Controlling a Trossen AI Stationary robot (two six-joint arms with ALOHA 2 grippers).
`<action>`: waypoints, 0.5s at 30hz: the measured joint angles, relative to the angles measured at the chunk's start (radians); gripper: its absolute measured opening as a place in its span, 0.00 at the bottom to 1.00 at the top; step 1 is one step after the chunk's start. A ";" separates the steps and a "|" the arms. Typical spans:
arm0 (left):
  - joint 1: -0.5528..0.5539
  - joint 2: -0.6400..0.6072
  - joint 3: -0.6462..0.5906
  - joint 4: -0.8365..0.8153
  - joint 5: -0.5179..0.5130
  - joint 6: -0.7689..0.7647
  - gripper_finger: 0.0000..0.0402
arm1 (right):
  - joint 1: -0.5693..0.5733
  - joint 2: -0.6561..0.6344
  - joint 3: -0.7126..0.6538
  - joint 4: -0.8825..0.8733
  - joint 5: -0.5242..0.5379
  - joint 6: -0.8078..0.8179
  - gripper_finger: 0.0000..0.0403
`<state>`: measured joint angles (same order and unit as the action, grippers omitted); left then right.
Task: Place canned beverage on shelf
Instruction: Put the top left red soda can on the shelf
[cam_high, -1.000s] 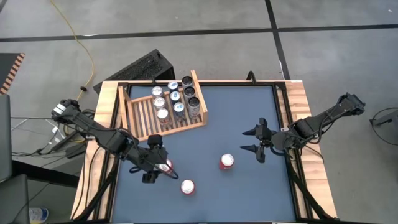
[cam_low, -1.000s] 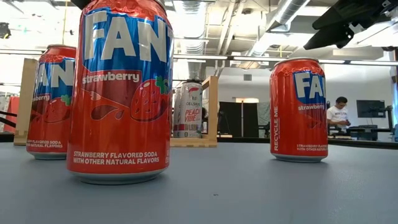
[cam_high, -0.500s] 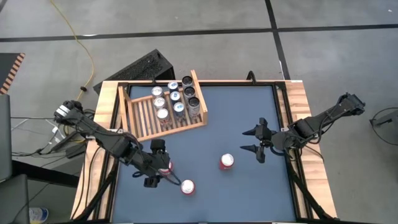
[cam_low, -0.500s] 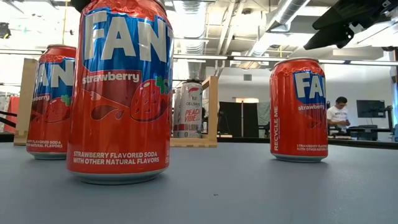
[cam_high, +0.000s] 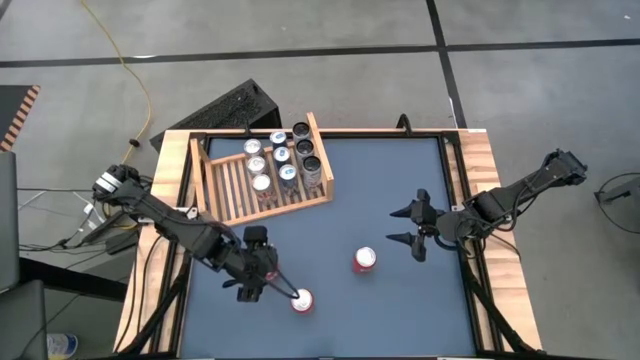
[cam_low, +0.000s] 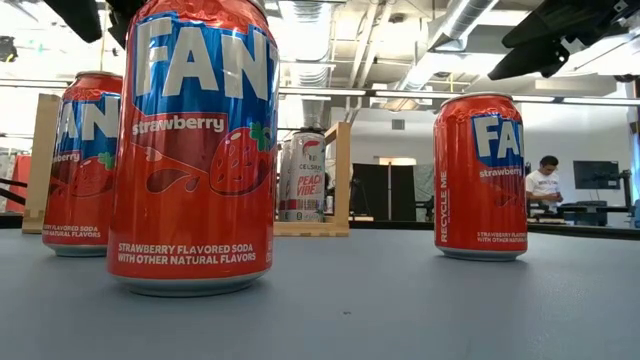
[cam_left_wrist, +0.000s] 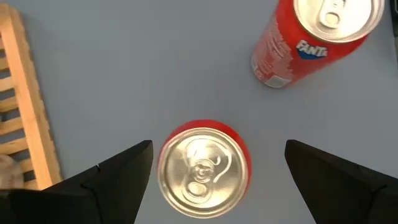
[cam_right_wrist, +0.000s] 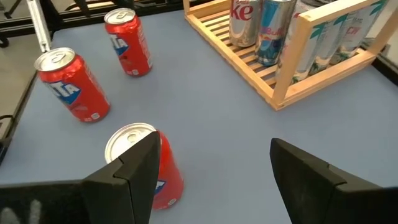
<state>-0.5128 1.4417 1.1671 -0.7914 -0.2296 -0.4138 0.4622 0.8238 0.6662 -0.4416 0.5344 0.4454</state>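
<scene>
Three red Fanta cans stand upright on the dark table: one at the near left (cam_high: 271, 268), one nearest the front edge (cam_high: 301, 300), one mid-table (cam_high: 365, 260). My left gripper (cam_high: 255, 265) is open above the near-left can (cam_left_wrist: 202, 165), one finger on either side of it, not touching it. My right gripper (cam_high: 393, 225) is open and empty, to the right of the mid-table can (cam_right_wrist: 143, 165). The light-wood slatted shelf (cam_high: 228, 185) sits at the far left and holds several cans (cam_high: 280, 160) at its right end.
A black ridged box (cam_high: 225, 108) lies beyond the table's far left corner. Wooden rails (cam_high: 480, 200) edge the table at left and right. A yellow cable (cam_high: 130, 70) runs on the floor. A person (cam_low: 545, 180) shows far off in the room.
My left gripper has moved down a little above the near-left can, staying open. A dark part of it has come into the low view at the top left. The cans have not moved.
</scene>
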 joint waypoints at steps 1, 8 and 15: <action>0.000 0.000 0.000 0.000 -0.002 -0.001 0.88 | 0.000 0.000 0.000 0.000 0.008 0.000 0.69; 0.000 0.000 0.000 -0.004 0.020 -0.026 0.88 | 0.000 0.000 0.000 0.000 0.018 0.000 0.69; 0.008 0.000 0.000 -0.004 0.042 -0.015 0.88 | 0.000 0.000 0.000 0.001 0.019 0.000 0.69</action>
<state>-0.5045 1.4414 1.1671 -0.7956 -0.1879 -0.4291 0.4622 0.8238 0.6662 -0.4408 0.5529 0.4454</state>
